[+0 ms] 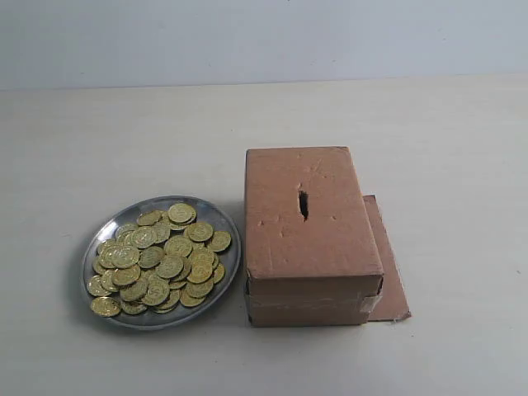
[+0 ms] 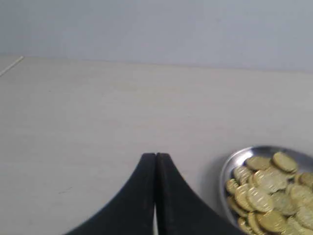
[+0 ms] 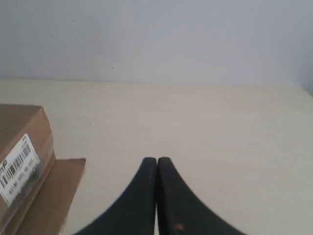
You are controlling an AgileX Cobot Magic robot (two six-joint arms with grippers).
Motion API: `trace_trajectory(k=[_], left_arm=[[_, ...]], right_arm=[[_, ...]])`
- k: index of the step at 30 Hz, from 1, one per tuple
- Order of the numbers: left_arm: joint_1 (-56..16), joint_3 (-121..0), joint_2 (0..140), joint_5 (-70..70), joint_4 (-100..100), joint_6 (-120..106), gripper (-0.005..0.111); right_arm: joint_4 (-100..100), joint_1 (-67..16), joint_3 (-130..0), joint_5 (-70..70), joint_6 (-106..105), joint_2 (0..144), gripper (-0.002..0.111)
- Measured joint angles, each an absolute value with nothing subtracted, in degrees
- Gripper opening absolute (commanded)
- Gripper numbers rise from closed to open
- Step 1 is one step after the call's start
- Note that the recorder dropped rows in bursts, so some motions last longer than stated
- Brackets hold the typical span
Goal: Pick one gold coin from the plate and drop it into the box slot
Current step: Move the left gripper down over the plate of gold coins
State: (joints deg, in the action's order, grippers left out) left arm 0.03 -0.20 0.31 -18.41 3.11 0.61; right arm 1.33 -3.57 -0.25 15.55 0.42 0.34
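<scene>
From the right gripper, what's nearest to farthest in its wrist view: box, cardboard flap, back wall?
1. Cardboard flap, lying beside the right gripper.
2. Box, just past the flap.
3. Back wall, far across the table.

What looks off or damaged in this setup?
The box has a dented top, its slot is roughly cut, and a cardboard flap sticks out flat on its right in the exterior view. The gold coins all sit inside the plate; none spilled.
</scene>
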Motion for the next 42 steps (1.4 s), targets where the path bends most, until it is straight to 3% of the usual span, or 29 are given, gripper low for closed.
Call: trace_trajectory(k=[8,13,19,24,32,42], left_arm=[[0.0,-0.1,0.3,-4.7,33.8,3.0,0.0],[0.0,-0.1,0.3,-3.4,38.8,3.2,0.0],[0.0,-0.9,0.3,-6.3,40.4,1.8,0.0],[-0.8,-11.7,1.7,-21.4,46.9,-21.7,0.0],[-5.4,-32.0,27.6,-38.9,49.8,-63.8,0.0],[-18.3,-44.5,69.2,-40.2,35.0,-74.5,0.0]], right_arm=[[-11.7,-3.6,-0.3,-3.4,5.6,0.3,0.0],[-16.6,-3.6,-0.3,-8.2,9.8,0.3,0.0],[-18.2,-3.6,-0.3,-4.5,22.9,0.3,0.0],[-22.5,-3.8,-2.4,11.5,18.5,0.3,0.0],[-40.1,-7.3,-11.3,22.1,-8.7,8.7,0.0],[-40.4,-8.3,-25.8,35.8,-28.5,26.5,0.0]])
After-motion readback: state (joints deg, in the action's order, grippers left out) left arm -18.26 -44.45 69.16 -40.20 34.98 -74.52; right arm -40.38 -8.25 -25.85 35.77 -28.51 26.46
